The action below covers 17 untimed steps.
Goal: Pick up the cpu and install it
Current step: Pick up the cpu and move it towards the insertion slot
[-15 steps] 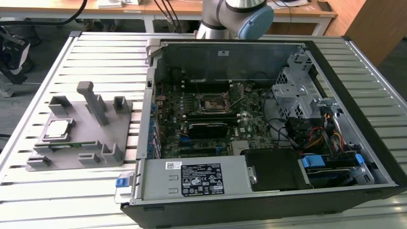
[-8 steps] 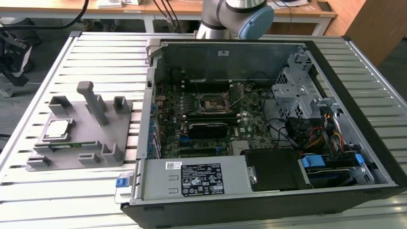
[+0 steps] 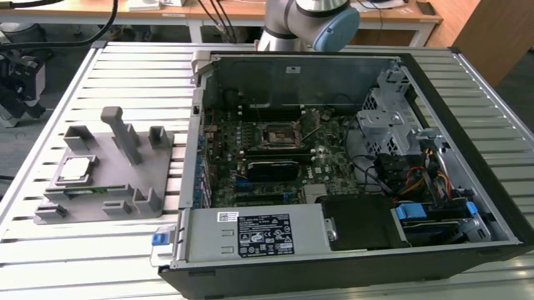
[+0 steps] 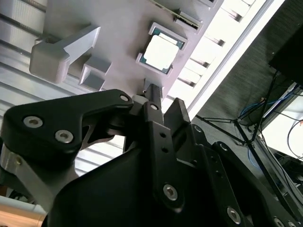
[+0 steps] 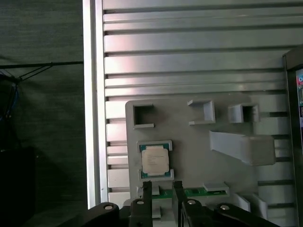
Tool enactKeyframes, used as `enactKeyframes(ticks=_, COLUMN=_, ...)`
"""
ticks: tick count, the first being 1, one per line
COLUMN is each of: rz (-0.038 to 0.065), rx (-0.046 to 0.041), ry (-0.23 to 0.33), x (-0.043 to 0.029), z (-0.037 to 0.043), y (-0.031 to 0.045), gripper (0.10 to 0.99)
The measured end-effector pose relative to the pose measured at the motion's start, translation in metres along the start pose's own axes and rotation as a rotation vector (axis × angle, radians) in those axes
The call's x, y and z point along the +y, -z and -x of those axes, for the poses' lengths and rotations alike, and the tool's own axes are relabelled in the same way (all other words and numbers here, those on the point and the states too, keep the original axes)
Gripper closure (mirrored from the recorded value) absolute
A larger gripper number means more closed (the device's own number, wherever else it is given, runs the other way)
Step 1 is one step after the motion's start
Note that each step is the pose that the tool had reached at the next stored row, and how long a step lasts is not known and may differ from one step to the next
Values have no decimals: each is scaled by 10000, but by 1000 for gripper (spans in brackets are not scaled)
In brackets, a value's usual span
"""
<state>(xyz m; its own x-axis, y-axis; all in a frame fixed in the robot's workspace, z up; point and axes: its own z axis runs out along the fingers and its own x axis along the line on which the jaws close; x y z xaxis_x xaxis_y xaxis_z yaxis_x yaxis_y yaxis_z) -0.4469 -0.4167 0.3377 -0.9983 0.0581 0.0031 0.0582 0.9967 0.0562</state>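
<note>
One cpu (image 3: pixel 77 169), exterior view: flat in grey holder (image 3: pixel 125 187), near the worktop (image 3: pixel 125 75) edge at the exterior view's left.
Second wrist view: pincer (image 4: pixel 164 94) points straight at the cpu, not touching it.
First wrist view: pincer narrowly parted, empty; cpu just beyond its tips.

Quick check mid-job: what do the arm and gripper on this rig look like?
The arm is silver-grey tubing with a light blue joint cap. The gripper is matte black: angular linkage plates, silver screw heads, two narrow fingers.
</note>
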Motion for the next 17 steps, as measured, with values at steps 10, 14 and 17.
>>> enactKeyframes(ticks=10, rz=-7, rx=118, ry=43, x=-28, z=2, y=-110, gripper=447)
enactKeyframes(ticks=14, rz=-13, rx=209, ry=162, x=-45, z=3, y=-163, gripper=267)
enactKeyframes(ticks=17, rz=-17, rx=268, ry=251, x=-49, z=3, y=-193, gripper=267)
